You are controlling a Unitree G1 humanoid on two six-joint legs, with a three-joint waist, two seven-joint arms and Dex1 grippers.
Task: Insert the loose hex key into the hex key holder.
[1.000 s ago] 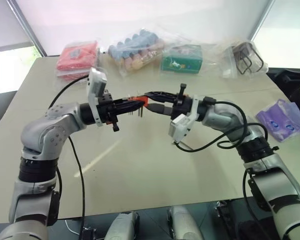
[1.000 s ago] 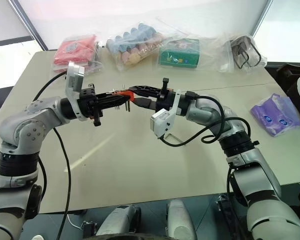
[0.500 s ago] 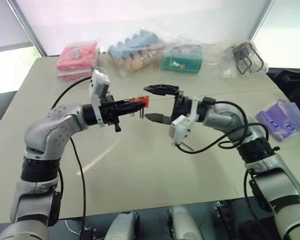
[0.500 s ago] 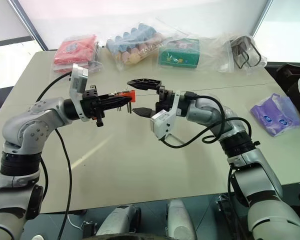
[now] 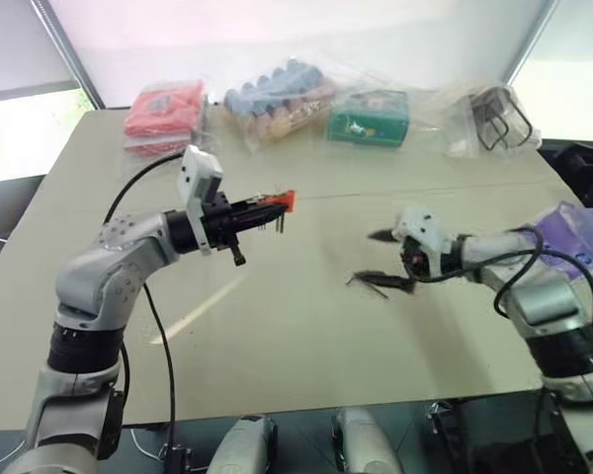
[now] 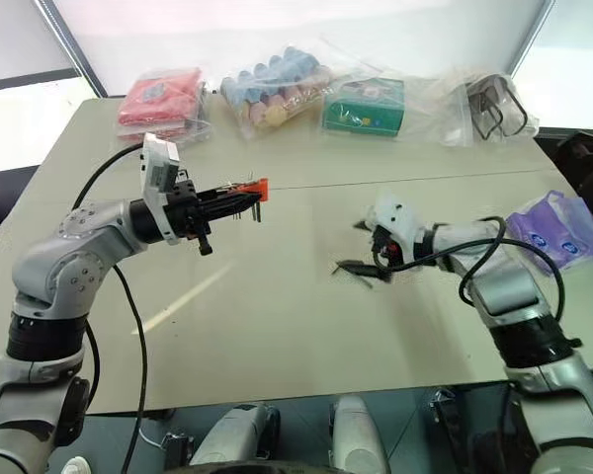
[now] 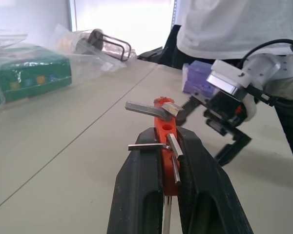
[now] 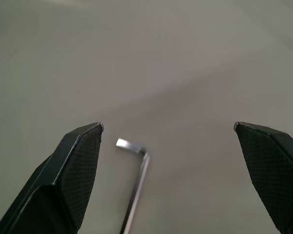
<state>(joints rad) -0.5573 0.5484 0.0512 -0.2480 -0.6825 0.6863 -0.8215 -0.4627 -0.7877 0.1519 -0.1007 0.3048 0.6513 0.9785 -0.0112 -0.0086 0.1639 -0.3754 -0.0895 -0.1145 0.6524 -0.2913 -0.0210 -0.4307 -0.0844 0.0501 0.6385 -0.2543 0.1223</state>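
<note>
Left tool (image 7: 168, 161): you have it clamped on the hex key holder (image 7: 164, 131), held level above the surface (image 5: 296, 326), pointing towards the right arm.
Hex key holder: orange-red block squeezed between the black fingers (image 7: 136, 195); short dark keys stick out of its sides.
Loose hex key (image 8: 135, 175): you can see it lying flat on the surface, bare, in the right wrist view, between the right fingertips and touching neither.
Right tool (image 8: 168, 129): your fingers stand wide apart, low over the surface and angled down, well to the right of the holder.
Behind: bagged items along the far edge; purple packet (image 5: 563, 237) at far right.
</note>
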